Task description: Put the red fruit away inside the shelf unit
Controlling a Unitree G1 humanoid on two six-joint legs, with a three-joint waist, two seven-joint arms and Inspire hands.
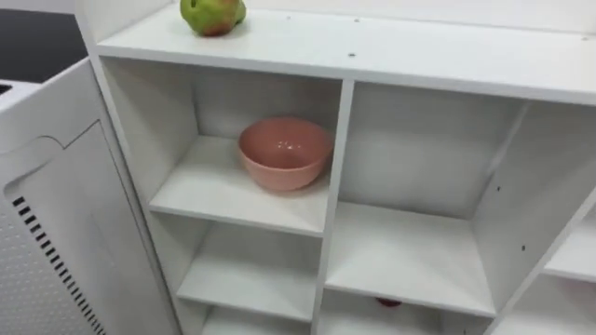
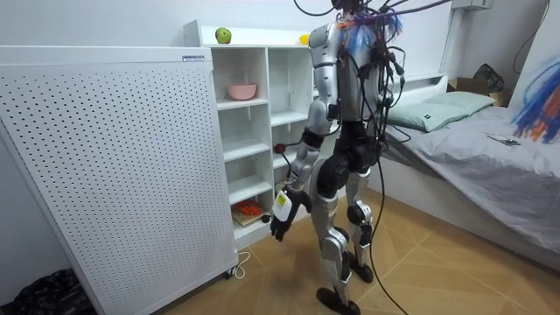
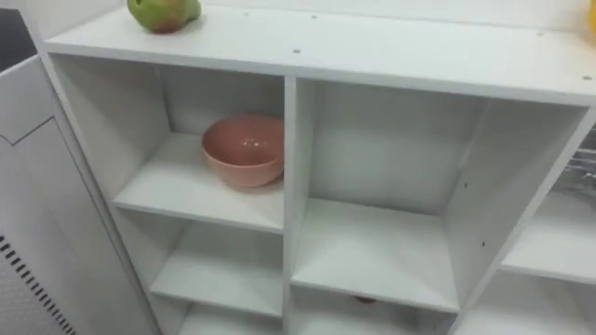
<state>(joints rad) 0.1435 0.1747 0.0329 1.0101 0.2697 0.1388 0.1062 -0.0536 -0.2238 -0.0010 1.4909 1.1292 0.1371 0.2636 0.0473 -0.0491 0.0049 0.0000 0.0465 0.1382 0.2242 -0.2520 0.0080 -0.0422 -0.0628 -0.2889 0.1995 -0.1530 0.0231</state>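
2 head eyes close over closet (image 1: 340,140); room camera distant, side-on.

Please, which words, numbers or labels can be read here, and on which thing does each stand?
Nothing can be read.
Small dark label on the top edge of the perforated panel: too small to read.
On the closet, pink bowl and green fruit no writing shows.

the closet (image 1: 438,56) is smooth, matt white board, and the panel (image 2: 114,166) beside it is matt white sheet dotted with small holes. the pink bowl (image 1: 285,152) looks glossy and smooth like glazed ceramic; the fruit (image 1: 213,14) has smooth, faintly shiny skin. the floor (image 2: 437,271) shows wood-grain planks.
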